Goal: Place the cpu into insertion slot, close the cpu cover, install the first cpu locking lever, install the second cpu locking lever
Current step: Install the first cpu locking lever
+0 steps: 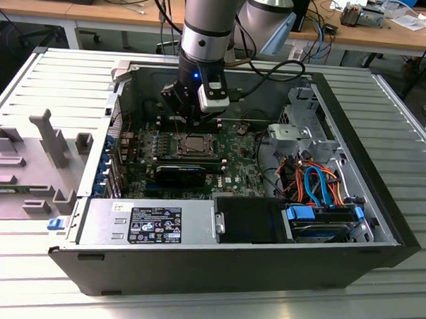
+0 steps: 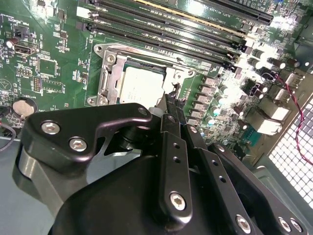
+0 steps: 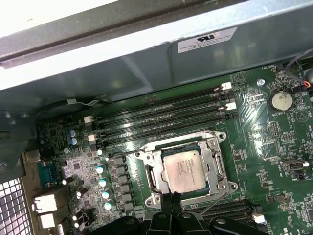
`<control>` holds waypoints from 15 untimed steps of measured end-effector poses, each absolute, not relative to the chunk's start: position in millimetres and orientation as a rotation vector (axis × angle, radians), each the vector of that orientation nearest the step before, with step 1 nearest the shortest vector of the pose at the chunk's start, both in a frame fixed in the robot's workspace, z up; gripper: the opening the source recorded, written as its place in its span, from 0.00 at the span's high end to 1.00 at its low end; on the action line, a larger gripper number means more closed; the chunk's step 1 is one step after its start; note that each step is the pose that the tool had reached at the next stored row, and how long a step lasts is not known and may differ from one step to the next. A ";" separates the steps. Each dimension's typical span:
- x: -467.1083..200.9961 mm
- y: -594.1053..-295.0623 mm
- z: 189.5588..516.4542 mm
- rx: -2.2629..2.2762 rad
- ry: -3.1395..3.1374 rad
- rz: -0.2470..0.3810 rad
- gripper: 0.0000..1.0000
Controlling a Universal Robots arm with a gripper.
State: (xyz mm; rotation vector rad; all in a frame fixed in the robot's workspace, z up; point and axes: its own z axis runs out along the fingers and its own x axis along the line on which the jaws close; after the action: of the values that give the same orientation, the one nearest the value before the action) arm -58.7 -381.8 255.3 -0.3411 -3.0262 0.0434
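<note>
I have the tool (image 1: 193, 123) lowered inside the open computer case (image 1: 355, 137), just above the motherboard (image 1: 234, 157) and at the far edge of the slot (image 1: 196, 146) as the exterior view shows it.

The cpu (image 3: 183, 170) sits flat in the slot (image 3: 183, 169), its silvery top showing in both wrist views. The cover (image 3: 216, 164) lies down over it, framing the chip through its window. A thin lever (image 3: 168, 145) runs along the side of the socket toward the memory slots (image 3: 161, 115); I cannot tell whether it is latched.

In the second wrist view the tool's (image 2: 173, 105) black fingers (image 2: 172, 108) stand close together with no visible gap, pinched closed, and nothing is between them. The tips hang just beside the edge of the cover (image 2: 110, 78), next to the cpu (image 2: 142, 84); whether they touch the metal I cannot tell. In the first wrist view the tips (image 3: 172, 198) point at the socket edge beside the lower memory slots.

A coin cell (image 3: 280, 100) sits on the board well apart from the socket. The case rests on a ribbed metal table (image 1: 68, 75), with a grey fixture (image 1: 47, 159) at the exterior view's left.
</note>
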 end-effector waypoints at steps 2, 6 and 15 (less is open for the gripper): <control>-58.7 -381.8 255.3 -0.339 -3.026 0.044 0.89; -58.7 -381.8 255.3 -0.331 -3.027 0.044 0.89; -58.7 -381.8 255.3 -0.317 -3.029 0.045 0.89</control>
State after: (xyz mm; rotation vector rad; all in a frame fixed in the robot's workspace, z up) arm -58.7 -381.8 255.3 -0.3168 -3.0290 0.0446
